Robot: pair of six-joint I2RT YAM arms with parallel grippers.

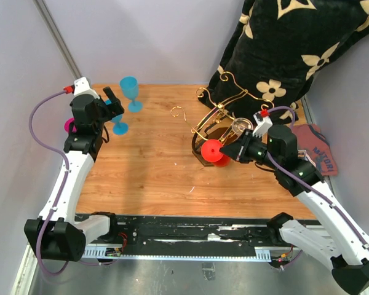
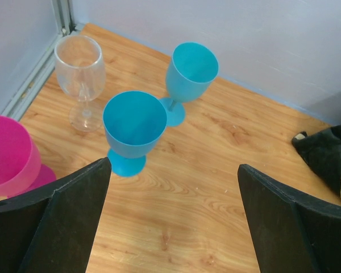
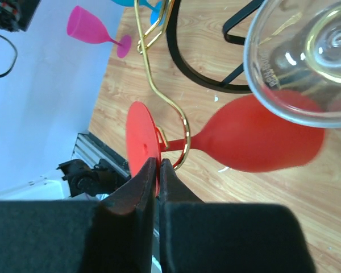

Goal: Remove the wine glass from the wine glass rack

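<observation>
Looking down the right wrist camera, I see the right gripper [image 3: 157, 165] pinched almost shut on the foot rim of the red wine glass [image 3: 256, 142]; the overhead view shows that contact too. The glass hangs upside down, its stem hooked in the gold wine glass rack [image 3: 186, 133], with a clear glass [image 3: 307, 57] crowding its bowl. Across the table [image 1: 154, 166], the left gripper [image 2: 173, 219] gapes wide above a near blue glass [image 2: 133, 122], a far blue glass [image 2: 190, 68], a pink glass [image 2: 8, 153] and a second clear glass [image 2: 79, 71] that only its wrist view shows. Behind the rack hangs a black flowered cloth [image 1: 283, 49].
</observation>
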